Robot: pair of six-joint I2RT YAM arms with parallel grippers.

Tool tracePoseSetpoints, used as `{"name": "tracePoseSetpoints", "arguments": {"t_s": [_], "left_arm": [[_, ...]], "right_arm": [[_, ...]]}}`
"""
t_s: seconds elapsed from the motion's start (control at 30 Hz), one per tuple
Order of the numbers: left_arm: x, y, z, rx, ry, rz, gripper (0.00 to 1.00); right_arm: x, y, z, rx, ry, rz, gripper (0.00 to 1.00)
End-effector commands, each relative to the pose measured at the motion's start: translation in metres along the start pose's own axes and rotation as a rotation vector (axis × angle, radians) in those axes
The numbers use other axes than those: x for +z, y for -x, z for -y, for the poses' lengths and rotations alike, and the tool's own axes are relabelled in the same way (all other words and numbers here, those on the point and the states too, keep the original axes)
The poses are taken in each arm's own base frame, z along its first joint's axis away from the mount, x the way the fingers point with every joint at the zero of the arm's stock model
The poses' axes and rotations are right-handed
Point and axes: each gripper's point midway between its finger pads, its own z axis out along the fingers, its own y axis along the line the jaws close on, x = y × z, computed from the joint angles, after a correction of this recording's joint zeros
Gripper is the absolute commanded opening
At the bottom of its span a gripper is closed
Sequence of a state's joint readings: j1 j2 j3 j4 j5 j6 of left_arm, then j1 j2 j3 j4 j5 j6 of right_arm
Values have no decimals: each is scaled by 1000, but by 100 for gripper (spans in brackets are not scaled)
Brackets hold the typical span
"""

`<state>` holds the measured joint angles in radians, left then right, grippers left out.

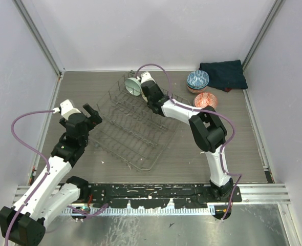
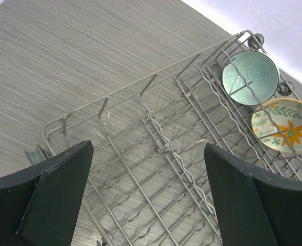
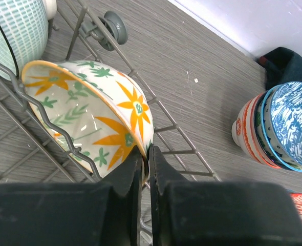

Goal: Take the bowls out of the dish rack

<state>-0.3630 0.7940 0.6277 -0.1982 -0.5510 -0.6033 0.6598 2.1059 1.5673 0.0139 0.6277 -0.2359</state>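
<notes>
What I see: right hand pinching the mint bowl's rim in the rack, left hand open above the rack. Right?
No. The right wrist view shows the right hand pinching the rim of the orange-flower bowl, not the mint bowl. The left hand is open above the dish rack.

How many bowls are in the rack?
2: a mint bowl at the dish rack's far corner, an orange-flowered bowl beside it, rim between the right fingers. None seem hidden.
</notes>
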Motion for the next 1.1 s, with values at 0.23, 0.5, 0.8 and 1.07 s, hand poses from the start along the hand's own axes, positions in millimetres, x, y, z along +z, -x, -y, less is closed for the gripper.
{"name": "tracePoseSetpoints", "arguments": {"t_s": [0.23, 0.5, 0.8, 1.07], "left_arm": [[1, 10, 6, -17, -17, 36, 98], [0, 11, 6, -19, -17, 40, 98], [0, 11, 5, -17, -16, 40, 98], [1, 10, 5, -15, -12, 38, 98]], "right_arm": [[-19, 52, 32, 145, -72, 138, 1], [-44, 69, 55, 228, -102, 216, 1], [-68, 78, 76, 308, -150, 288, 1], [-98, 86, 100, 402, -159, 338, 1]]}}
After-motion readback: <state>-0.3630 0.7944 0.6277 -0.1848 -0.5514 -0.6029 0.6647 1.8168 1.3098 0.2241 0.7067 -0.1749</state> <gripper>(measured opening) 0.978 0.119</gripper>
